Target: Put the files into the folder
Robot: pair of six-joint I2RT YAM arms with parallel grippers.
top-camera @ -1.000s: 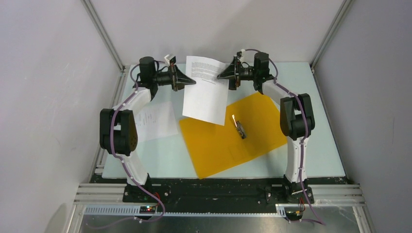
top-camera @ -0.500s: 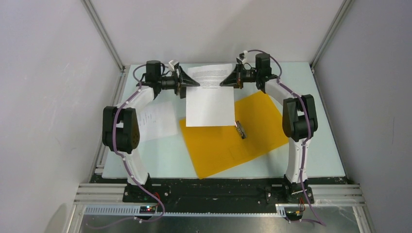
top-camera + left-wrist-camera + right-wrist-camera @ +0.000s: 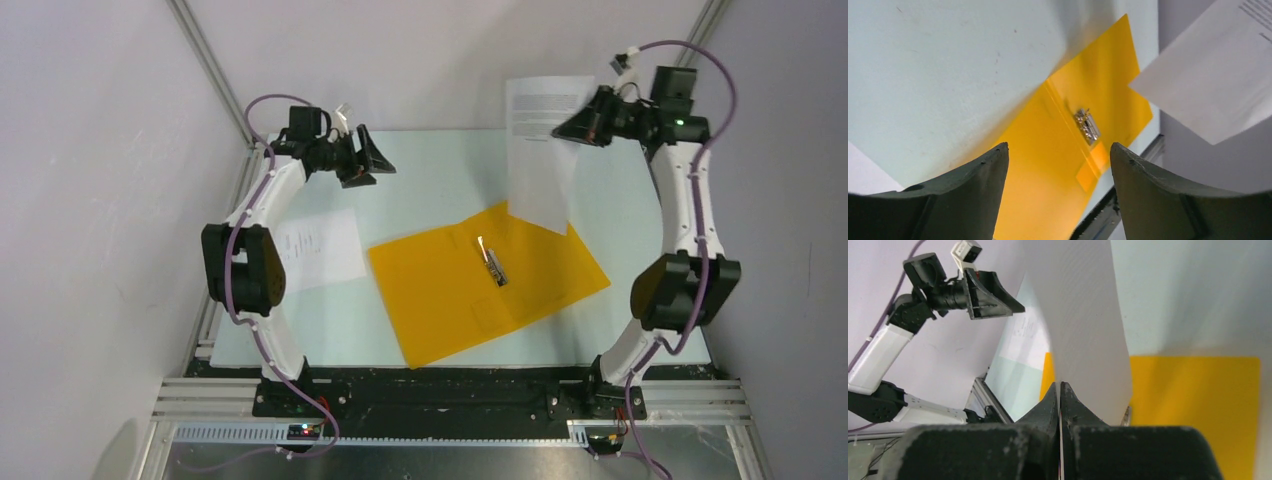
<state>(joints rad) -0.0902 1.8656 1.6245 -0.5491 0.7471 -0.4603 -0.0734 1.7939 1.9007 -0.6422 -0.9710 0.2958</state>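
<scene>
holds the held sheet (image 3: 540, 150) of the files up in the air, pinched near its printed top edge by the right end effector (image 3: 558, 130), fingers pressed flat together on the paper with no gap in the right wrist view. lets that sheet hang down toward the far right corner of the folder (image 3: 470, 290); cannot tell whether the lower edge touches it. has the folder lying open and flat on the desk (image 3: 430, 170), orange-yellow, turned at an angle, with the metal clip (image 3: 492, 265) beside its centre fold. has the second sheet (image 3: 320, 250) lying flat on the desk, just beside the folder's left corner. carries the left end effector (image 3: 385, 165) raised over the far left part of the desk, well apart from the held sheet, fingers spread wide with nothing between them, framing folder and clip through the gap in the left wrist view.
</scene>
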